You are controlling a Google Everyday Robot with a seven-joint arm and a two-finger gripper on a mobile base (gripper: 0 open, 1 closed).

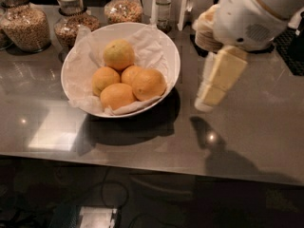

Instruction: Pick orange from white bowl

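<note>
The one camera is looking steeply down from the near side of the desk (256, 127), facing its far edge at close range, taking in the white bowl (172, 56) at upper left and the gripper (209, 99) hanging right of centre.

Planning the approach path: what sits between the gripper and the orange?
In the camera view, only bare countertop and the rim of the white bowl separate the gripper from the orange.

Along the back of the dark worktop (247, 141) we see three glass jars (28, 25) holding what may be grains or nuts, then a slim bottle (163, 6). A paler yellow-green fruit (118, 54) lies with four oranges (117, 96) of similar size. The hand (205, 103) hangs well above the worktop, right of them.
</note>
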